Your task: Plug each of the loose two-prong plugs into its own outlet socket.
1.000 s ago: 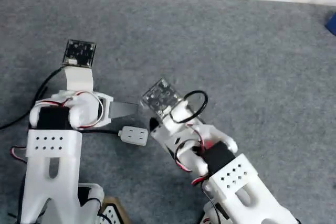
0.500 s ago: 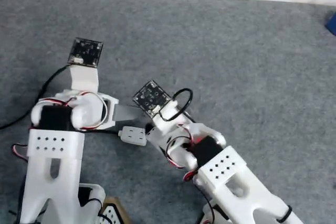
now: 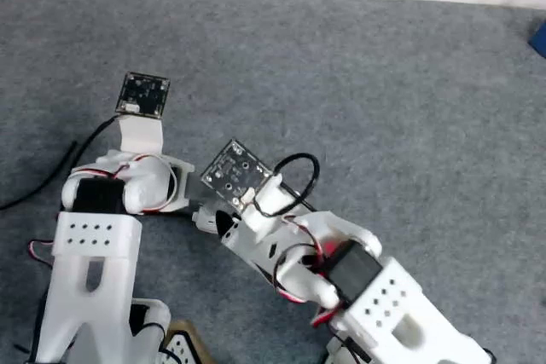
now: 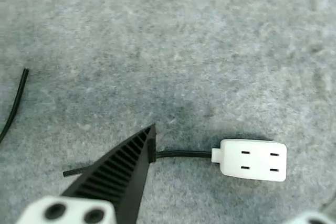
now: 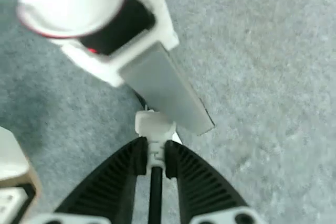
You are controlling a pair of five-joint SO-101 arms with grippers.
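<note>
Swinging left, right gripper (image 5: pixel 155 146) carries plug (image 5: pixel 154 124) over outlet socket (image 4: pixel 253 159).

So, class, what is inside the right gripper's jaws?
A white plug on a black cord, clamped between the right gripper and its black fingers. Its prongs are hidden from view.

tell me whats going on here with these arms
The right gripper is shut on a white two-prong plug, its black cord trailing back between the fingers. The white outlet socket lies on the grey carpet between the two arms. Its slots are empty, so the plug is not yet in.
</note>
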